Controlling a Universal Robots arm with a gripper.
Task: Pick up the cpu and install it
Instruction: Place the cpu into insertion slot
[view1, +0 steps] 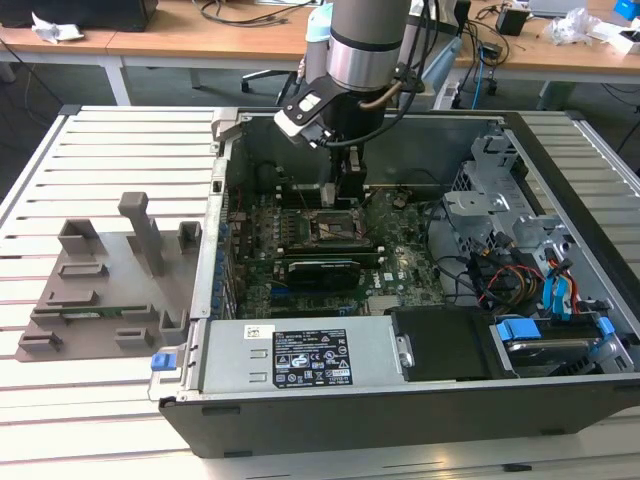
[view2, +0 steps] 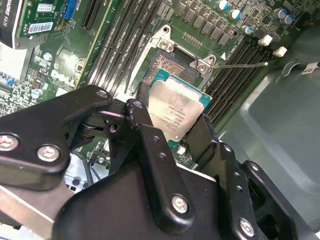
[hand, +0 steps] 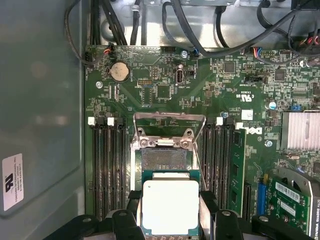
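Black tool (view2: 169, 119) clamps square, silvery cpu (view2: 176, 106).

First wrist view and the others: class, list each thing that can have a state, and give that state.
cpu: gripped, held above the socket, not yet seated.
tool: shut on the cpu's two sides.
socket: uncovered, contacts bare.
socket frame: swung open.
computer case: lying on its side, open.
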